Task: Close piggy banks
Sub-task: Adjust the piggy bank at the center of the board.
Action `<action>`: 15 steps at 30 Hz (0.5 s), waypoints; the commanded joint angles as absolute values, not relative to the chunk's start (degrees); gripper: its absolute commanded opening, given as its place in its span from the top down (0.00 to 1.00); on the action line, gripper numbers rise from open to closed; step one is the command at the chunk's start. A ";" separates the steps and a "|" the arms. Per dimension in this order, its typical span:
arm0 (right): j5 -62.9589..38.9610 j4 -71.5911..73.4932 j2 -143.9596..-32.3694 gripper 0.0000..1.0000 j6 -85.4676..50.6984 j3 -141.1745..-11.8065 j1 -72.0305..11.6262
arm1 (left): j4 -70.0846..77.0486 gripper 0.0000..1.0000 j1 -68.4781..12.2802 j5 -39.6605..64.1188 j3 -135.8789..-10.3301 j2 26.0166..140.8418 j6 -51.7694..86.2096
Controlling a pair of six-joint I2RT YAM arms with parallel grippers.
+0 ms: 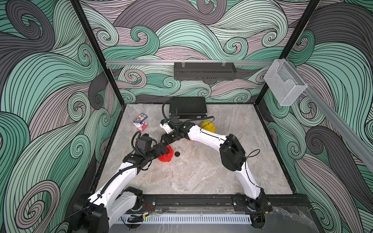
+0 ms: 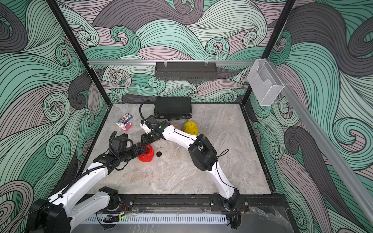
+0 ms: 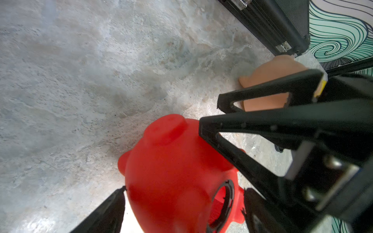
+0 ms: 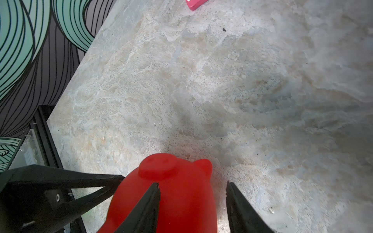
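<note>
Marbled grey tabletop (image 1: 191, 177) is filling the floor of a cell whose walls (image 1: 40, 80) are carrying green and mauve wave patterns. At 9 o'clock from the table's centre the red piggy bank (image 1: 168, 157) is lying tipped, its round belly hole (image 3: 223, 201) showing unplugged in the left wrist view. The left gripper (image 3: 184, 190) is hovering over this pig, jaws spread wide with a fingertip on either side. The right gripper (image 4: 192, 184) is hovering over the same pig from 1 o'clock, jaws standing partly apart and holding nothing; one finger is crossing the pig's body while the other is hanging beside it, bare table showing between. A small black plug (image 1: 177, 154) is lying just at 3 o'clock of the red pig. The yellow piggy bank (image 1: 209, 126) is standing at 1 o'clock, near the black case (image 1: 187, 107) at 12 o'clock. The peach-pink piggy bank (image 3: 270, 74) is sitting near that case, largely hidden under the right arm (image 1: 205, 137) in both top views. A card box (image 1: 140, 118) and a pink-and-white figurine (image 1: 139, 126) are resting at 11 o'clock.
</note>
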State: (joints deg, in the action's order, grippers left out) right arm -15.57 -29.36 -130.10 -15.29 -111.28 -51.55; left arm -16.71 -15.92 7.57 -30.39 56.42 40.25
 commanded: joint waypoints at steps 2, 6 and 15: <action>-12.64 -30.19 -126.68 0.46 -16.60 -108.93 -51.59 | -14.09 0.09 -15.30 9.38 -31.16 58.26 39.06; -11.39 -29.36 -124.82 0.46 -17.12 -107.04 -51.37 | -13.96 0.09 -15.06 10.11 -32.05 59.36 39.08; -10.33 -27.04 -120.65 0.46 -17.30 -103.27 -50.45 | -18.88 0.04 -14.39 8.26 -34.09 55.43 39.18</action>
State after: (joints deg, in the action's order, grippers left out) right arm -11.79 -28.60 -124.11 -16.97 -104.38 -51.00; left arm -16.51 -14.98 9.19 -31.22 57.69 39.64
